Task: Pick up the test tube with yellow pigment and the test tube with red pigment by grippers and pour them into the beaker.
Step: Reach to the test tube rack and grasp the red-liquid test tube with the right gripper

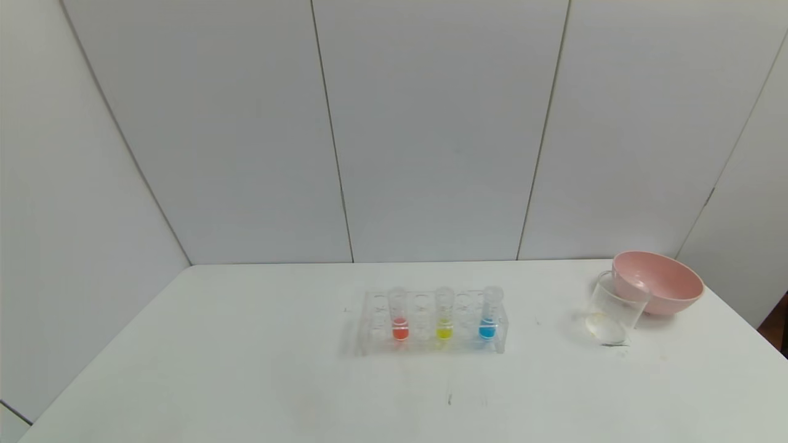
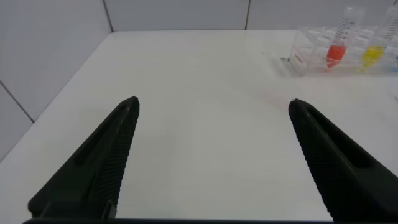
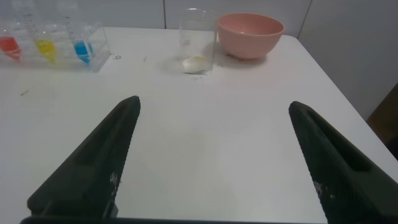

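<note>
A clear rack (image 1: pixel 372 335) stands mid-table with three tubes upright in it. The red test tube (image 1: pixel 399 315) is on its left, the yellow test tube (image 1: pixel 444 314) in the middle, a blue tube (image 1: pixel 489 314) on the right. The clear beaker (image 1: pixel 614 309) stands at the right, touching the pink bowl. Neither gripper shows in the head view. My left gripper (image 2: pixel 212 104) is open and empty over bare table, well short of the rack (image 2: pixel 311 46). My right gripper (image 3: pixel 213 104) is open and empty, short of the beaker (image 3: pixel 196 40).
A pink bowl (image 1: pixel 662 282) sits behind the beaker near the table's right edge, also in the right wrist view (image 3: pixel 250 34). White wall panels stand behind the table. The rack has several empty holes between the tubes.
</note>
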You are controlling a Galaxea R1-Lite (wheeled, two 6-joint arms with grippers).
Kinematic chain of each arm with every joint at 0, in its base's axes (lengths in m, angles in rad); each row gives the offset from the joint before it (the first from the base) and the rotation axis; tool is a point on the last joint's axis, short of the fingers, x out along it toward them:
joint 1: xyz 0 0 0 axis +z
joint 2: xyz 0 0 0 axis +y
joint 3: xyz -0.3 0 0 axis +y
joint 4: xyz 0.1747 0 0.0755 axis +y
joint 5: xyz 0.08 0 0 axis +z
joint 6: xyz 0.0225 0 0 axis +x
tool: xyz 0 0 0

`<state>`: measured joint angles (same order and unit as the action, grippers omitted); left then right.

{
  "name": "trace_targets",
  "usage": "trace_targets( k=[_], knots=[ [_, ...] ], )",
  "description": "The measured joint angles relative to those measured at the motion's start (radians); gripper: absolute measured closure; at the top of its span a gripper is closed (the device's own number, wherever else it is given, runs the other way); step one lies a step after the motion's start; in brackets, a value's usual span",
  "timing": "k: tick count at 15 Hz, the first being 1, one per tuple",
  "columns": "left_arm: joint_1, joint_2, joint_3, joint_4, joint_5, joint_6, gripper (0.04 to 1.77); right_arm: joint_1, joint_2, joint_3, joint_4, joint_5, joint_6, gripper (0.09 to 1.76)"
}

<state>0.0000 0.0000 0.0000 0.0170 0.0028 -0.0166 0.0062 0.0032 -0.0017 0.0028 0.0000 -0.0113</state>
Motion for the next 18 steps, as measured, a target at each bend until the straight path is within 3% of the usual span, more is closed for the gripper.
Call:
trace_targets(
  k=[18],
  knots=[
    [0.0,0.0,0.0,0.0,0.0,0.0,0.09,0.0,0.0,0.0,-0.004,-0.012,0.028,0.14]
  ],
)
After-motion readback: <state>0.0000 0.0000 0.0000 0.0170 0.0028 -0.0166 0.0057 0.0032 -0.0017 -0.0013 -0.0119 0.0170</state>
